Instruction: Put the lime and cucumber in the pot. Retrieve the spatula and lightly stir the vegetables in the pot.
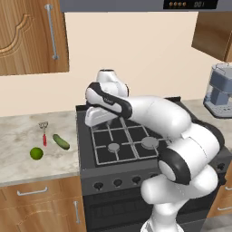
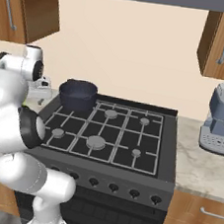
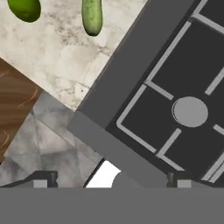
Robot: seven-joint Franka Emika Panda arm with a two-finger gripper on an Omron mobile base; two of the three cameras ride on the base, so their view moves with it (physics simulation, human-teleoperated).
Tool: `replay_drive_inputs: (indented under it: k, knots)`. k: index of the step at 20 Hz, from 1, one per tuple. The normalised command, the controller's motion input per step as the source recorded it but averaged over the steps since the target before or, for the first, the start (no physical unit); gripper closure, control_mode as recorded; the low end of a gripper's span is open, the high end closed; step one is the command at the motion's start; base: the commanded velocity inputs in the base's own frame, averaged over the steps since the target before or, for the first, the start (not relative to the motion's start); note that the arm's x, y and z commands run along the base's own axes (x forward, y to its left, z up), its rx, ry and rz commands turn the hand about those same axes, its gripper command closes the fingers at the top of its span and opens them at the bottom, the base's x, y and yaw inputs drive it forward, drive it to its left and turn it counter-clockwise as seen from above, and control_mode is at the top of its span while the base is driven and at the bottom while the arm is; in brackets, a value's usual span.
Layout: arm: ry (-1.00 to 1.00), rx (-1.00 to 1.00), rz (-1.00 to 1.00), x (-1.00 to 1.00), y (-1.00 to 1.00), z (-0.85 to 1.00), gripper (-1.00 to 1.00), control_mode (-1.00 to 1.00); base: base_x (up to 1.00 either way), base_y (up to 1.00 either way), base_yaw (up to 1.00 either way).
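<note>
The robot's end effector (image 3: 111,177) hangs with its two tips wide apart and nothing between them, over the front left corner of the black stove (image 1: 90,136).

The small round bright green lime (image 1: 36,153) sits on the pale stone table (image 1: 18,136) to the left of the stove. The short dark green cucumber (image 1: 61,142) lies near it, a bit closer to the stove, not touching it. The little spatula with a red handle and silver head (image 1: 44,133) lies just behind them. The dark blue-grey round pot (image 2: 78,94) stands on the back left burner of the stove, well apart from the vegetables.
</note>
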Motion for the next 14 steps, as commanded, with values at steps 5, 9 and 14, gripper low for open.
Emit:
replay_drive_inputs:
  k: [5,9,14]
  knots:
    - [0.0,0.0,0.0,0.36,0.33,-0.59,-1.0,-1.0,0.0,0.0,0.0]
    - [0.0,0.0,0.0,0.43,0.03,-0.5,-1.0,-1.0,0.0,0.0,0.0]
    - [-0.02,0.0,0.0,0.38,0.32,-0.19,-1.0,-1.0,0.0,0.0,0.0]
